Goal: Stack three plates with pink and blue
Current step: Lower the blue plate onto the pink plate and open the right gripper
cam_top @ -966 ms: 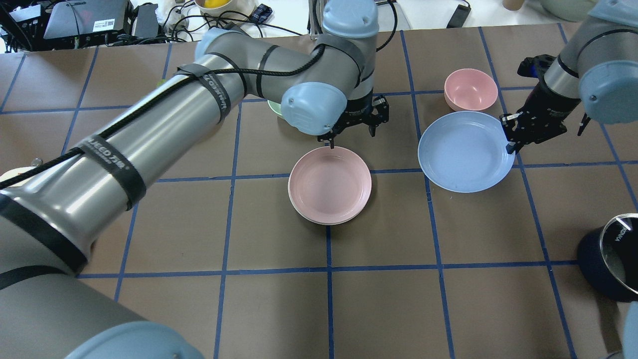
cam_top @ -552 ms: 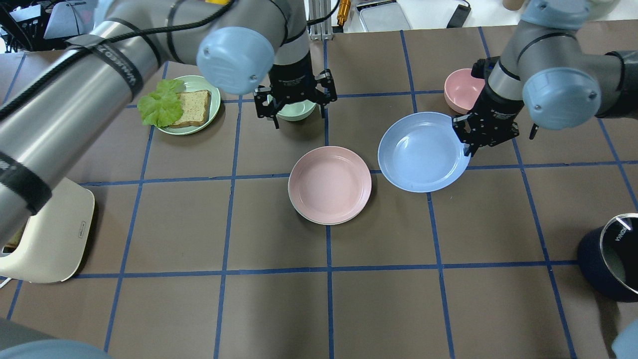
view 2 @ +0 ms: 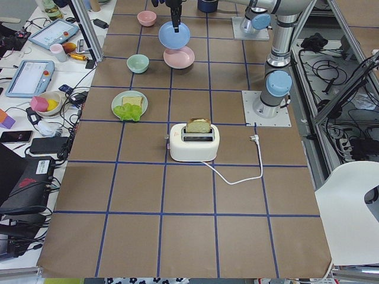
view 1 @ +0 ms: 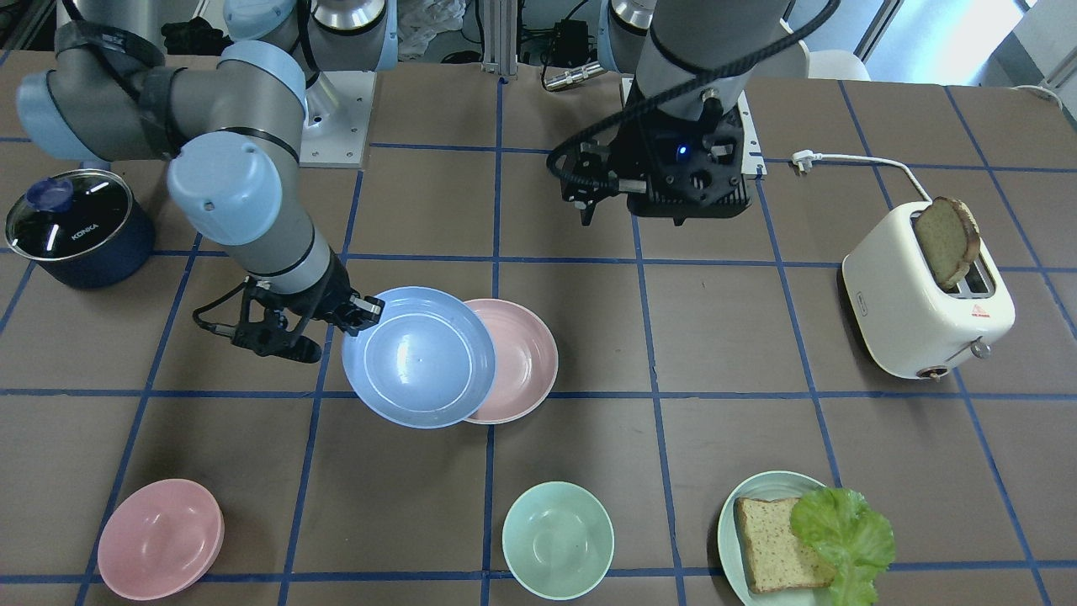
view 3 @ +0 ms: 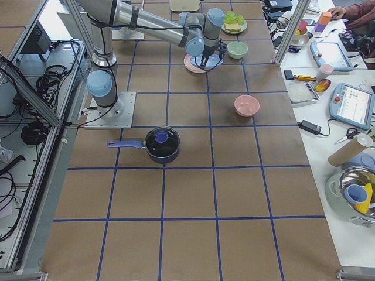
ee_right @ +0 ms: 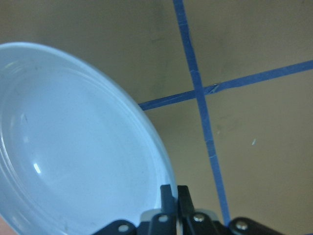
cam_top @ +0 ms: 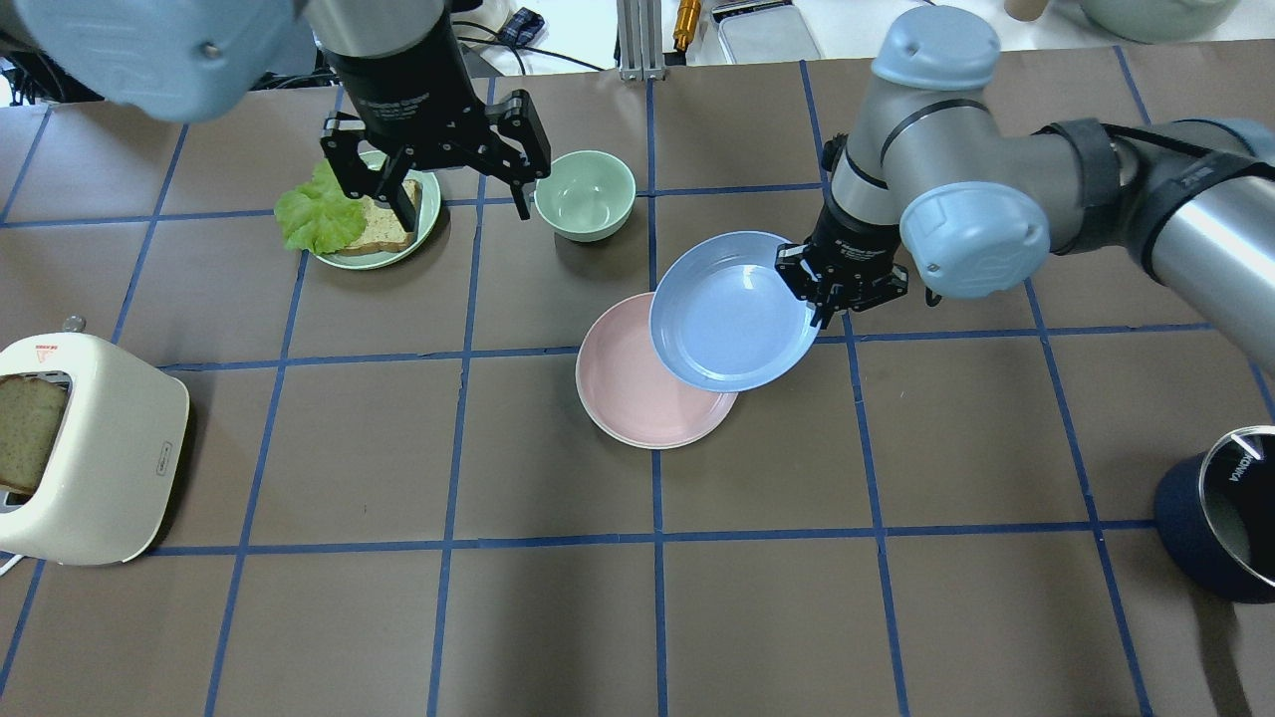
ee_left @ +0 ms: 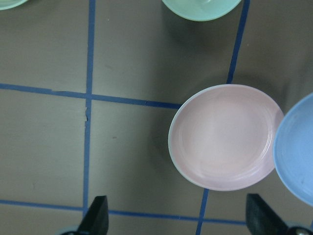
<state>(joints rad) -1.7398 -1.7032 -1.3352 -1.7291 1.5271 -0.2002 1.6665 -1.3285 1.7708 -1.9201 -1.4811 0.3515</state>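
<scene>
Pinched narrow on the rim of the blue plate (cam_top: 732, 311), the right gripper (cam_top: 842, 291) held it partly over the pink plate (cam_top: 623, 398) near the middle of the table (cam_top: 896, 617). From overhead the two plates merely overlapped. The exterior left view showed more: the blue plate hung clear above the pink one, not resting on it. The right wrist camera gave the grip itself, both fingers (ee_right: 168, 193) close together with the plate's edge clamped between them, which the overhead view hid under the wrist.

The left gripper (cam_top: 463, 211) hovered apart from the plates, high over the table, its jaws spread wide with nothing between them. The front-facing view showed that gripper's camera mount, with the fingertips below it. The left wrist camera looked down on the pink plate and caught a pale second rim (ee_left: 186, 174) showing beneath its lower edge; whether that was the cream plate could not be told for certain.
</scene>
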